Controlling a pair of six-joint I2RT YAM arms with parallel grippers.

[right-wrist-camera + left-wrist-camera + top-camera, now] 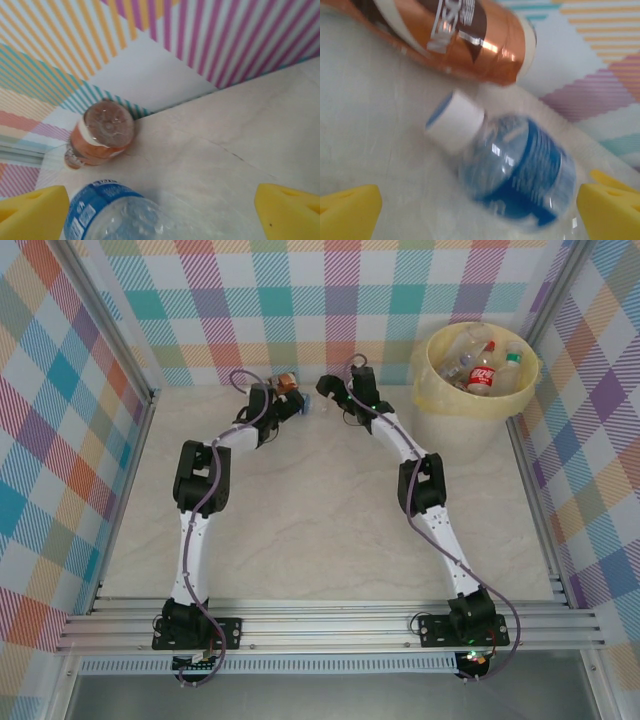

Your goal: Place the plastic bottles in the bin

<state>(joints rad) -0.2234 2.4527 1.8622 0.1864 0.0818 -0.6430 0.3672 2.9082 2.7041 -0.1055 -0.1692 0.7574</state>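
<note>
Bench (320,530) stock, pick step: we count blue bottle (520,175) and copper bottle (460,35) lying side by side at the far wall, left tool (480,220) and right tool (160,215) both spread wide about the blue one, bin (450,405) at far right holding several bottles (482,375); next, we judge, one tool must close on the blue bottle, lift it and carry it to the bin.

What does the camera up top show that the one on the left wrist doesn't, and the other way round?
Overhead adds: the left arm and right arm whole, and the cream bin with bottles inside. Left wrist adds: a blue-labelled bottle with its white cap, close up between open yellow fingertips. Shared: the copper-labelled bottle, the table, the plaid wall.
</note>
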